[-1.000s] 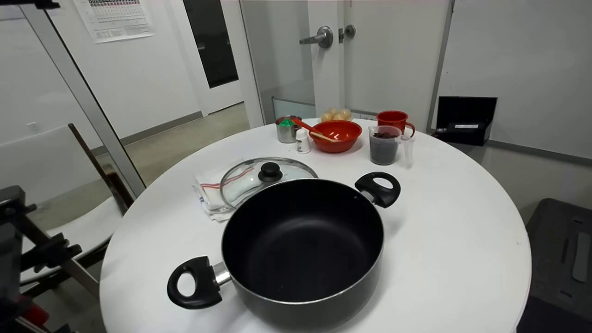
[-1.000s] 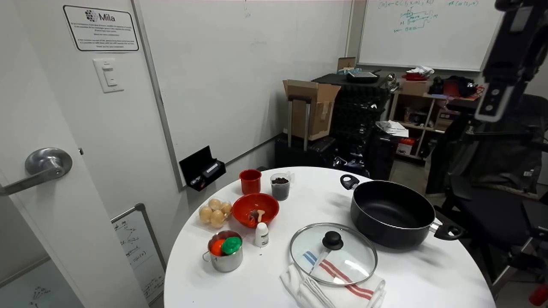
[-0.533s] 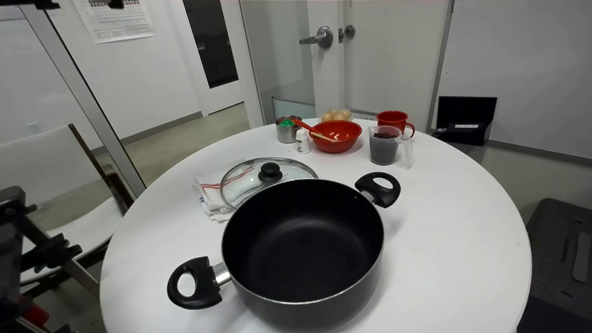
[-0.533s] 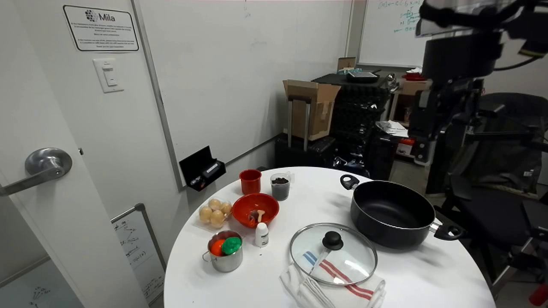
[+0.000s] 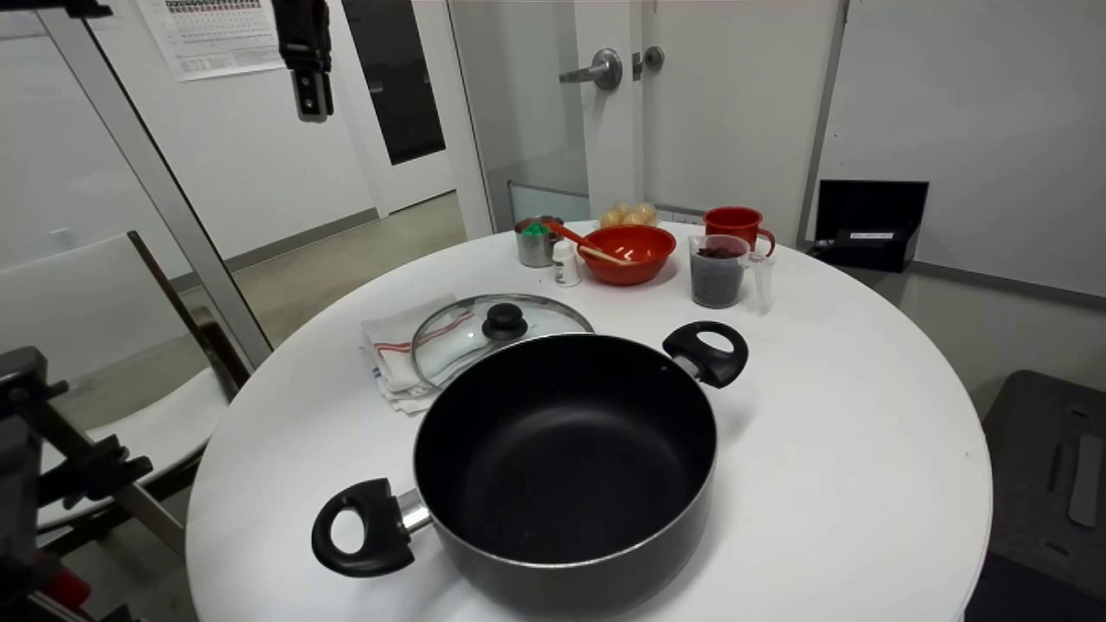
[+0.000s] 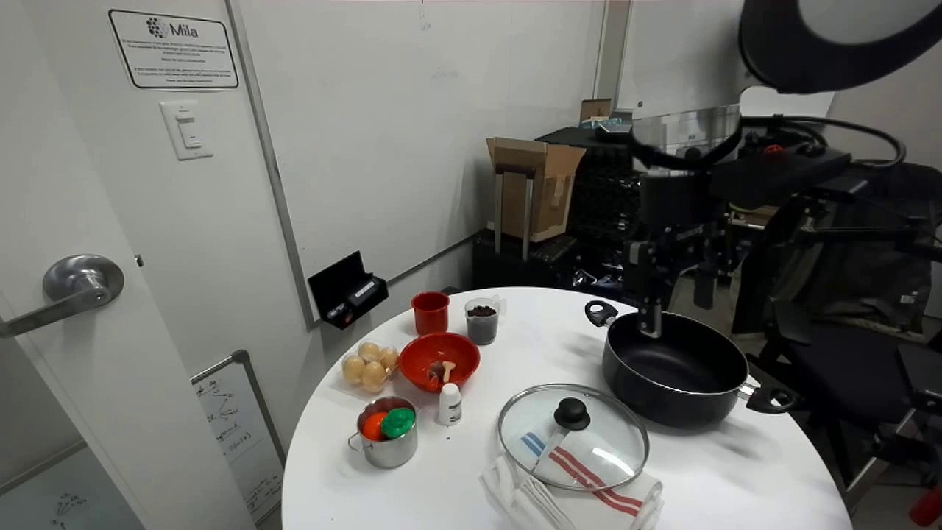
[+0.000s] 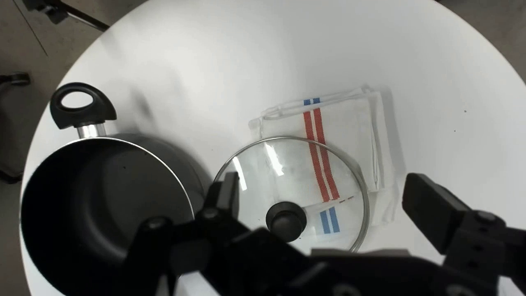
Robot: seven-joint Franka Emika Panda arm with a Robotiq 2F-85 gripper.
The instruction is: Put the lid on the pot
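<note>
The clear glass lid (image 5: 505, 321) with its black knob lies partly on a folded towel, beside the pot. It also shows in an exterior view (image 6: 572, 414) and in the wrist view (image 7: 286, 221). The wide black pot (image 5: 587, 579) stands uncovered on the table, also in an exterior view (image 6: 655, 401) and at left in the wrist view (image 7: 123, 185). My gripper (image 7: 322, 185) is open and empty, high above the table. In the wrist view its fingers are wide apart, with the knob between them in the picture, nearer the left finger. In an exterior view the gripper (image 6: 677, 309) appears in front of the pot.
A striped white towel (image 7: 349, 123) lies under the lid. A red bowl (image 6: 439, 359), white bottle (image 6: 450, 405), steel cup (image 6: 390, 442), red mug (image 6: 430, 313), measuring cup (image 6: 482, 324) and eggs (image 6: 370, 366) stand on the round white table (image 7: 230, 61). The pot's handles (image 5: 367, 527) stick out.
The arm has swung in from the right and come lower in an exterior view; a finger has come into view at the top left in an exterior view. Lid and pot have not moved.
</note>
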